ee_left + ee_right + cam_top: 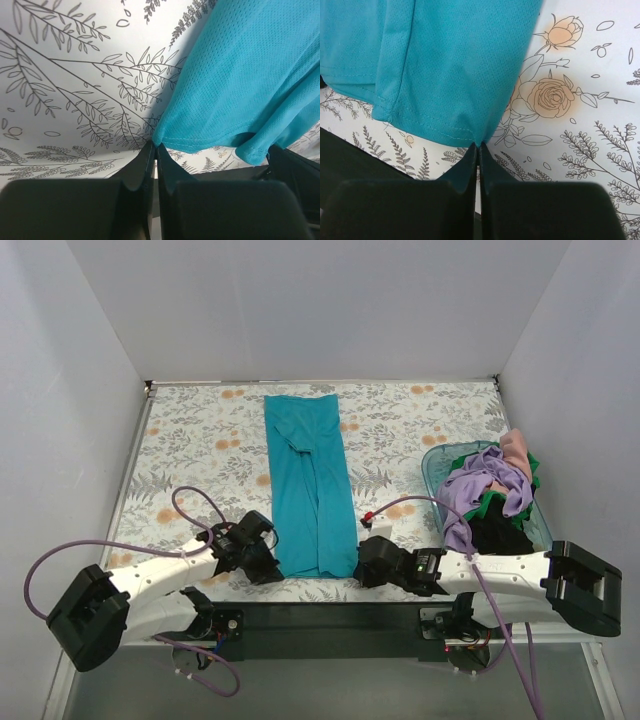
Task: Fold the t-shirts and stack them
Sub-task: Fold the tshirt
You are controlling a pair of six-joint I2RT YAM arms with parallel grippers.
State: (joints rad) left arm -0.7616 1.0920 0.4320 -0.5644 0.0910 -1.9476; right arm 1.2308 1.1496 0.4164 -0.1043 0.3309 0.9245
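A teal-blue t-shirt (310, 485) lies as a long narrow strip down the middle of the flowered table (200, 450). My left gripper (272, 562) sits at its near left corner, shut on the hem corner (159, 141). My right gripper (362, 565) sits at the near right corner, shut on that hem corner (481, 141). In both wrist views the black fingertips (150, 155) (470, 157) pinch the teal cloth at their tips. More t-shirts, purple (478, 492), pink (516, 452) and green (490, 502), are piled in the basket at the right.
A translucent teal basket (436, 462) stands at the right side of the table, close to my right arm. White walls close the table in on the left, back and right. The black mounting bar (330, 615) runs along the near edge.
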